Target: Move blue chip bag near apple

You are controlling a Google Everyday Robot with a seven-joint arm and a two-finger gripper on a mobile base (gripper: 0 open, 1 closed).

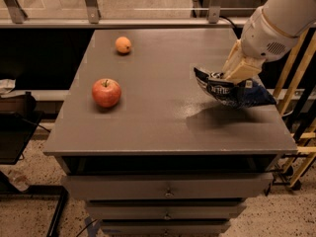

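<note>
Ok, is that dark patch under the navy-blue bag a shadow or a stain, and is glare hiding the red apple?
Camera view: the dark patch looks like a shadow of the crinkly navy-blue foil chip bag, lying apart from it on the grey table, since the gripper, shut on the bag's top, holds it clear; the round red apple is evenly lit, no glare.
</note>
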